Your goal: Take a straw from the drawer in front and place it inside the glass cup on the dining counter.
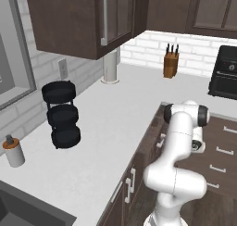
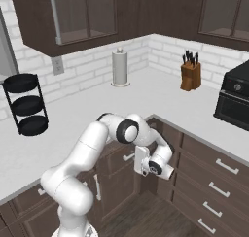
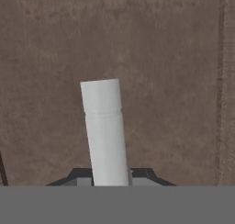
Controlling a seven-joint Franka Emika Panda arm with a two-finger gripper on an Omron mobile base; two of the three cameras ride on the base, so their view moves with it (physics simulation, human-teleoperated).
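In the hand view a pale whitish handle (image 3: 105, 131) rises from between the two dark fingertips (image 3: 140, 174) of my gripper (image 3: 110, 177), which is shut on it. Behind the handle is a plain brown wooden surface (image 3: 174, 58). From the right base view, the arm is folded low in front of the dark brown cabinets, with its wrist (image 2: 158, 164) below the counter's edge near the inner corner. I cannot tell which drawer front (image 2: 221, 165) is the drawer. The glass cup and the dining counter are out of view.
The white L-shaped counter (image 2: 146, 97) carries a black three-tier rack (image 2: 26, 105), a paper towel roll (image 2: 120, 67), a knife block (image 2: 190, 71) and a soap bottle (image 1: 14, 152). A black oven (image 2: 233, 100) stands at the right. Wall cabinets (image 1: 88, 19) hang overhead.
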